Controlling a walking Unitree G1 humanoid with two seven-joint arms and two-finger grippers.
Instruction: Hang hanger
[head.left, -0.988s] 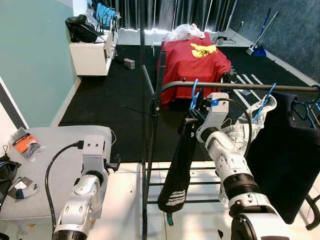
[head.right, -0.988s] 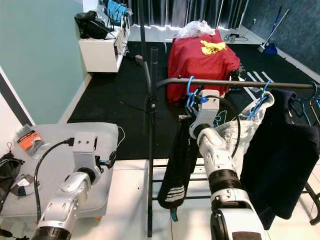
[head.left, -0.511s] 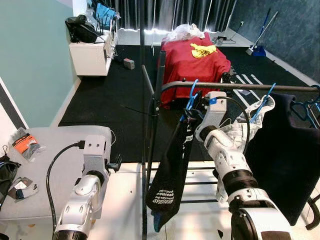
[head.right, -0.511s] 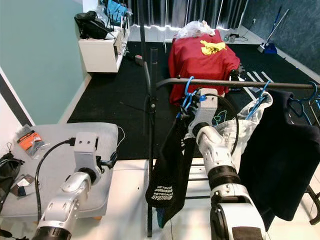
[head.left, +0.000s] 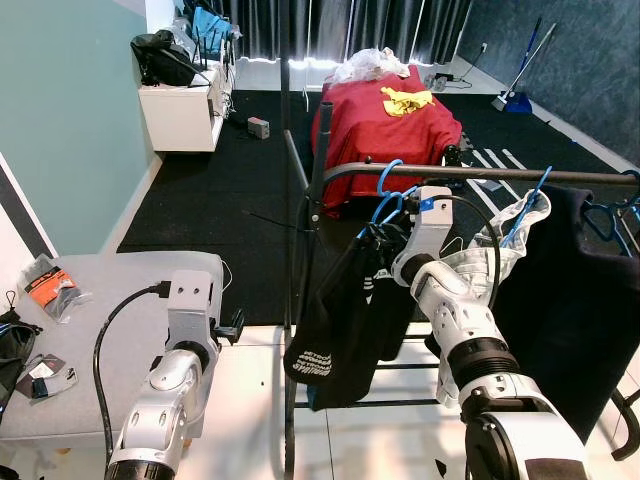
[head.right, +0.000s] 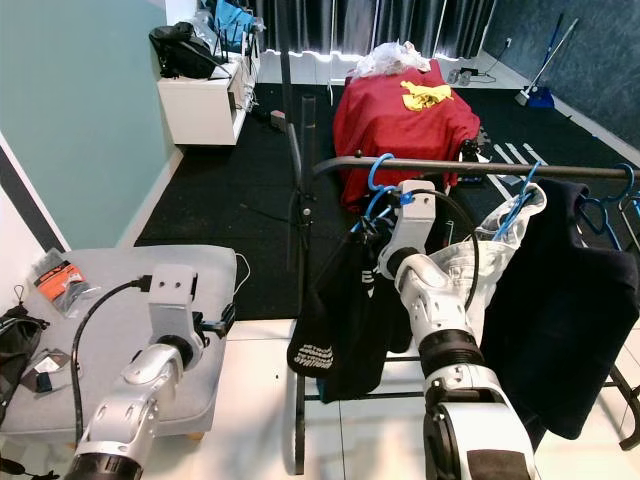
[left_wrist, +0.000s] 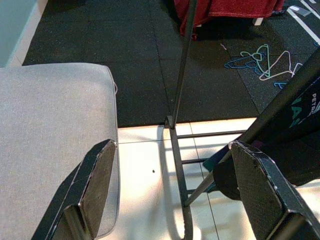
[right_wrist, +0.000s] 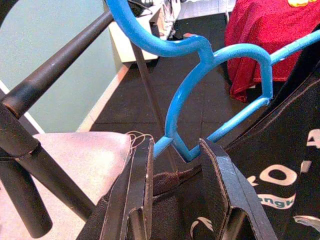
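— So, where is the blue hanger (right_wrist: 200, 85) at this moment?

— Up at the dark rail (head.left: 470, 173) of the clothes rack, near the rail's left end. Its hook curves over the rail, and a black garment with white lettering (head.left: 340, 335) hangs from it, swung out toward the robot's left.

— Who has hold of it?

— Neither gripper; the right one is just beside it. In the right wrist view its two black fingers (right_wrist: 142, 175) stand close together with a gap between them and the hanger's blue neck beyond their tips, black cloth bunched just below. From the head views the silver right arm reaches up and forward to that spot, just under the rail.

— And the left gripper (left_wrist: 172, 185)?

— Spread wide and holding nothing. Its wrist view looks down between the two pads (left_wrist: 97, 180) at white floor tiles, the rack's base bars, and the corner of a grey cushioned bench (left_wrist: 50, 130). The left arm is low, beside that bench.

— What else hangs on the rail?

— To the right of the gripper, a pale garment on another blue hanger (head.left: 528, 205), then a large dark garment (head.left: 570, 300) on more blue hangers at the far right.

— Anything behind the rack?

— A piece of furniture draped in red cloth (head.left: 385, 130) with a yellow item (head.left: 405, 98) on top, standing on black matting. A white cabinet (head.left: 185, 110) with dark bags sits against the teal wall to the left. A few loose hangers (left_wrist: 260, 57) lie on the black floor beyond the rack.
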